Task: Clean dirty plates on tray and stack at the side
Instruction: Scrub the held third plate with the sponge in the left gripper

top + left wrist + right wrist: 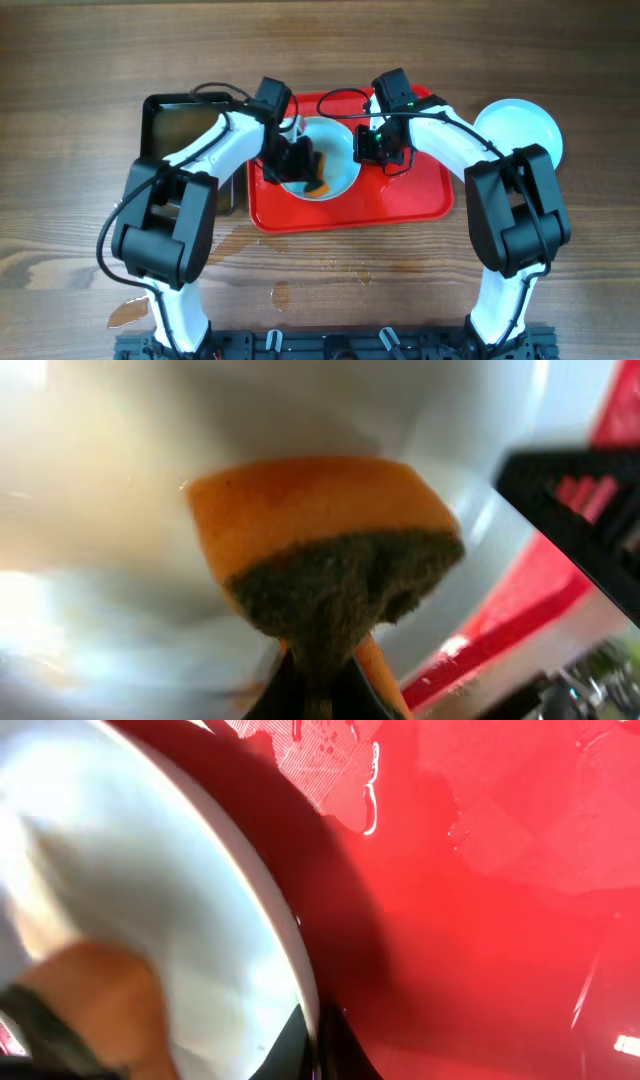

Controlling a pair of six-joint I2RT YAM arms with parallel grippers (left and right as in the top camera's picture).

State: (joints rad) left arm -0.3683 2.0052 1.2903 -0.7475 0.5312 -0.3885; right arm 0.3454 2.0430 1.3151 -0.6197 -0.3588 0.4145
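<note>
A pale plate (pixel 335 160) sits tilted over the red tray (pixel 410 200). My left gripper (pixel 303 168) is shut on an orange sponge (pixel 320 550) with a dark scouring side, pressed on the plate's face (pixel 120 510). My right gripper (pixel 372 148) is shut on the plate's rim (pixel 290 950), with the tray floor (pixel 480 900) behind it. A second pale plate (pixel 520 128) lies on the table to the right of the tray. A third plate does not show.
A black rectangular pan (pixel 185 125) stands left of the tray, under my left arm. Wet patches lie on the wooden table (pixel 285 295) in front of the tray. Water beads on the tray floor (pixel 340 770).
</note>
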